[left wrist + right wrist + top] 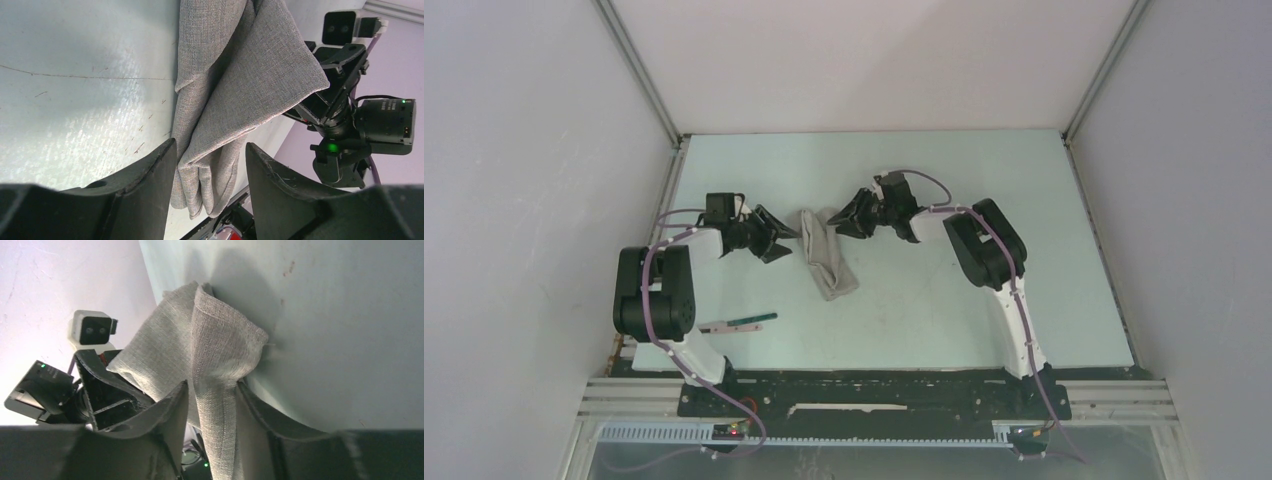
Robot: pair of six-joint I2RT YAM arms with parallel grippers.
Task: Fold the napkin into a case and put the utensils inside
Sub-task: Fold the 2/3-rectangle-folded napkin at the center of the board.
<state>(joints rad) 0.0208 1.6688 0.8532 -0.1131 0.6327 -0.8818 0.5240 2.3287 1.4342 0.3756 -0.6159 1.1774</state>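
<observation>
The napkin (827, 255) lies mid-table, folded into a narrow grey strip with its far end raised. My right gripper (845, 219) comes in from the right and is closing on a gathered fold of that far end (210, 330), which lies between its fingertips (212, 383). My left gripper (776, 240) stands open on the strip's left side. In the left wrist view the layered napkin (240, 75) runs between its jaws (210, 145) without being pinched. A utensil with a thin dark green handle (749, 320) lies near the left arm's base. No fork can be made out.
Grey walls close in the pale table (984, 320) on the left, right and back. The dark mounting rail (874, 395) runs along the near edge. The right arm's elbow (989, 245) stands right of the napkin.
</observation>
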